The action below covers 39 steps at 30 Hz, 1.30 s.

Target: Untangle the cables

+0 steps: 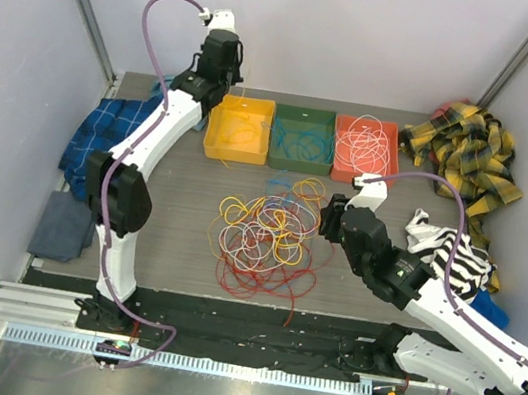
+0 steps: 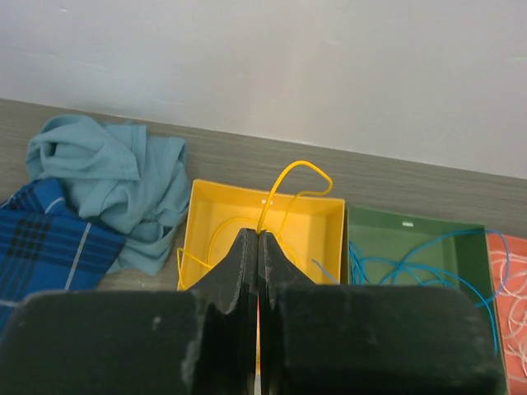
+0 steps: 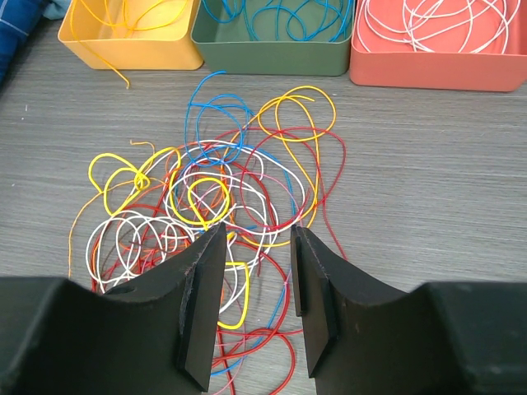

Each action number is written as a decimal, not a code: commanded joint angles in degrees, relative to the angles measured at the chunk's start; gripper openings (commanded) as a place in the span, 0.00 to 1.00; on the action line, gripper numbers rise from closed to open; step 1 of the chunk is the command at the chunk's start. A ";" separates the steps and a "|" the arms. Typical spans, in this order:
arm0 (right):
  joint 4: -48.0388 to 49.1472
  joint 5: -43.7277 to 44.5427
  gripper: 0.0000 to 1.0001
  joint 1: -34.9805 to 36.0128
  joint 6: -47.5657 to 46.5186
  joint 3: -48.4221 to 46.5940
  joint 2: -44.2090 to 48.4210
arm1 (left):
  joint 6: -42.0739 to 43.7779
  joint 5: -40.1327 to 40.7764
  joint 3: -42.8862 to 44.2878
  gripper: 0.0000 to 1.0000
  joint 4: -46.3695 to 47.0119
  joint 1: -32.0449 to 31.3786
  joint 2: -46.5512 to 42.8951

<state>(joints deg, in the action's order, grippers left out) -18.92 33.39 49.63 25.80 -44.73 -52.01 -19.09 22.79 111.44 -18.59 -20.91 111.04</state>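
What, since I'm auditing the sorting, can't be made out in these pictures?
Left wrist view: the left gripper hides the lower run of the yellow cable.
Right wrist view: the right gripper covers the near part of the tangle.
Top view: tangle strands too thin to trace.

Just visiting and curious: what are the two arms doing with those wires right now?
Left gripper shut on a yellow cable trailing into the yellow bin. Right gripper open, over the tangled cables. Nothing seen in the way.
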 commanded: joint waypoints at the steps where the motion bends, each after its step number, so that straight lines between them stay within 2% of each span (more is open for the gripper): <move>1: 0.73 1.51 0.45 -0.23 -0.05 0.17 0.77 | -1.29 -1.60 7.73 0.00 1.90 1.48 4.88; 15: 0.11 2.03 0.45 -0.58 -0.75 -0.27 0.33 | 0.46 -0.82 14.95 0.00 2.86 2.09 4.09; 25: 0.20 1.95 0.45 -0.58 -0.49 0.70 0.77 | -0.85 -0.55 10.91 0.00 6.90 2.45 7.78; 28: 0.02 2.30 0.45 -0.67 -0.58 1.05 1.47 | -1.82 -4.49 8.02 0.00 6.72 2.36 7.87; 29: 0.11 2.30 0.45 -0.67 -0.58 1.05 1.56 | -1.56 -5.81 6.09 0.23 6.72 2.19 7.70; 32: 0.20 2.03 0.45 -0.85 -0.58 0.70 1.21 | -0.60 -4.69 1.88 0.76 7.07 1.49 5.77; 33: 0.11 1.77 0.45 -0.76 -0.40 0.44 0.95 | -0.42 -4.68 0.90 1.00 7.42 1.48 5.15; 39: 0.20 1.68 0.45 -0.85 0.39 -0.01 1.38 | -1.46 -2.92 -2.27 1.00 7.43 1.39 -2.05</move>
<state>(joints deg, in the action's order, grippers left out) -19.84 33.76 48.99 25.61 -43.53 -51.96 -20.01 18.55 109.30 -14.04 -19.25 117.99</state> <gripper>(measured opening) 0.449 0.996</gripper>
